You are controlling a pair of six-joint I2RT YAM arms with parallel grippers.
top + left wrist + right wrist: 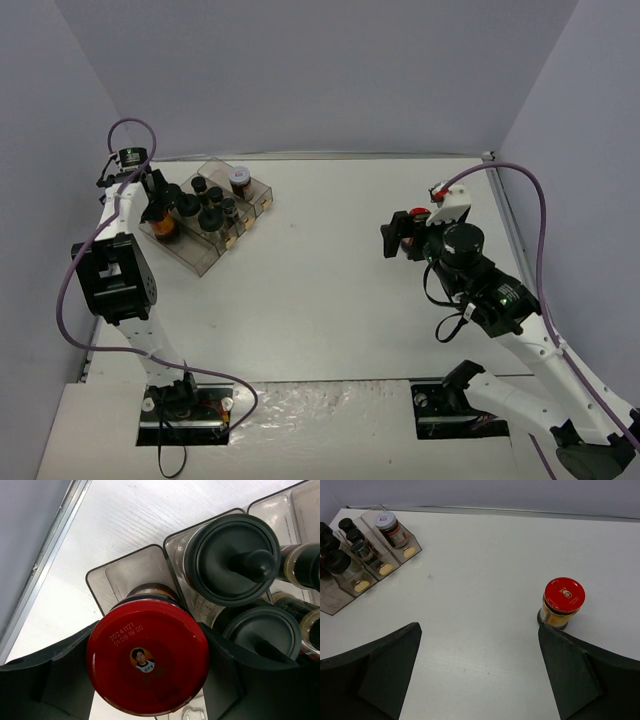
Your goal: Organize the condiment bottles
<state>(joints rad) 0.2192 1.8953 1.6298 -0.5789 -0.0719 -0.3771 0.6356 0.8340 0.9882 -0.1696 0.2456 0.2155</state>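
Condiment bottles [210, 200]: most stand in the tray [197, 268], far left on the table [330, 310]. Left gripper [160, 208] has its jaws clamped on the red-lidded jar [147, 662], over the tray's leftmost lane; cannot tell if the jar is seated. Step in hand, as I judge it: placing this jar. Right gripper [477, 675] has its jaws wide apart and empty, near the second red-lidded jar [563, 602], which stands alone at right. Next: left lets go; right must centre over that jar before closing.

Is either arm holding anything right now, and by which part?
The left gripper clamps a red-lidded jar by the sides of its lid. The right gripper is open, holding nothing.
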